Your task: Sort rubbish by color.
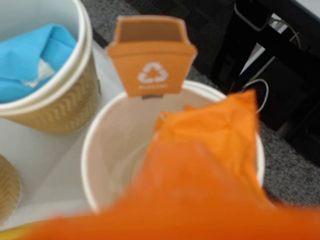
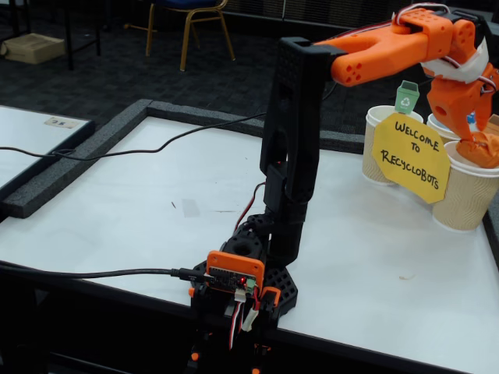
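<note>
- Centrally, at lower right of wrist view: orange paper ball (image 1: 210,150), hung over open cup (image 1: 100,150) bearing orange recycling tag (image 1: 151,56).
- Upper left: blue paper ball (image 1: 35,55) inside neighbouring cup (image 1: 65,105).
- Far right of fixed view: gripper (image 2: 477,148) closed on orange ball above cups.

1. Wrist view: hand (image 1: 200,210) is an out-of-focus orange smear along the bottom edge; fingers can't be separated from the orange paper ball (image 1: 215,130).
2. Blue paper ball (image 1: 30,60) and its cup (image 1: 60,110) cut by the left and top edges.
3. Third cup (image 1: 7,190) only a sliver at the left edge.
4. Small print on the orange tag (image 1: 151,55) unreadable.
5. Fixed view: yellow sign (image 2: 410,158) hides the cups' fronts; rear cup (image 2: 376,125) contents not visible; desk (image 2: 156,218) cut off at the right.
</note>
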You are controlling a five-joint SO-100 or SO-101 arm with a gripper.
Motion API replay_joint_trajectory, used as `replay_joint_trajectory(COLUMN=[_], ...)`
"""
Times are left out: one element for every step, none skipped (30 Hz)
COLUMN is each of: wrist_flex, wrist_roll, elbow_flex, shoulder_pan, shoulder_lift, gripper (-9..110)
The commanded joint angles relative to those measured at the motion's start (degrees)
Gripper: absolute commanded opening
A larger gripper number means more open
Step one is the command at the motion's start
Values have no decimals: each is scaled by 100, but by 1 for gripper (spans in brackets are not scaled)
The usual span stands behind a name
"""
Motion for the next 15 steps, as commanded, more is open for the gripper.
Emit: replay_joint_trajectory(wrist_flex=[-44, -9, 0, 18, 26, 26, 35, 44, 53, 53, 53, 53, 53, 79, 114], wrist_roll=[-114, -114, -114, -114, -114, -114, -114, -114, -114, -114, -114, -114, -114, -105, -70], elbow_flex=[-853, -853, -853, -853, -853, -853, -853, -870, -905, -940, -976, -1028, -1081, -1143, -1204], shoulder_pan=[141, 141, 141, 141, 141, 141, 141, 132, 132, 132, 132, 132, 132, 132, 132], shoulder_lift=[185, 167, 167, 158, 158, 158, 158, 158, 158, 158, 158, 158, 158, 158, 158], gripper=[26, 29, 30, 32, 33, 33, 34, 31, 25, 20, 13, 7, 1, 0, 0])
